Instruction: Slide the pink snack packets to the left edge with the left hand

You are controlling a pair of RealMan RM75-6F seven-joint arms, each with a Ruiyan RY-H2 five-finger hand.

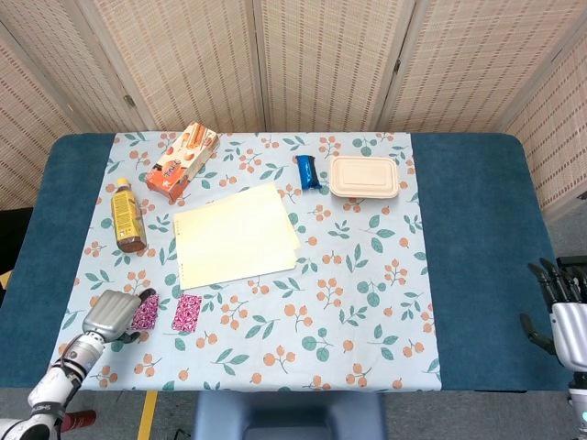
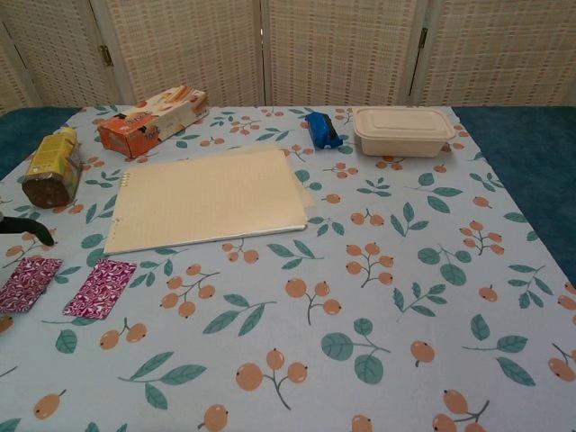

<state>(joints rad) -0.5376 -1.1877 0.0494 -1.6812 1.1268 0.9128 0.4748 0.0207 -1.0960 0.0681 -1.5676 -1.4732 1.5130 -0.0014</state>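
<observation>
Floral tablecloth (image 1: 367,302), left hand (image 1: 112,314) covering pink packets (image 2: 101,288) overhead, fingers curled, grip unclear, chest view shows only fingertips (image 2: 40,236)

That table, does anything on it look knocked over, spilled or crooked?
Nothing looks spilled or damaged. The drink bottle and the orange snack box lie on their sides. The yellow paper sheets sit at a slant, slightly fanned. Two pink snack packets lie flat.

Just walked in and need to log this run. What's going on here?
The robot's left hand is at the near left of the table, over the pink snack packets, apparently to slide them toward the left edge. Two packets show beside it; any under the hand is hidden. The right hand hangs off the right edge, holding nothing.
</observation>
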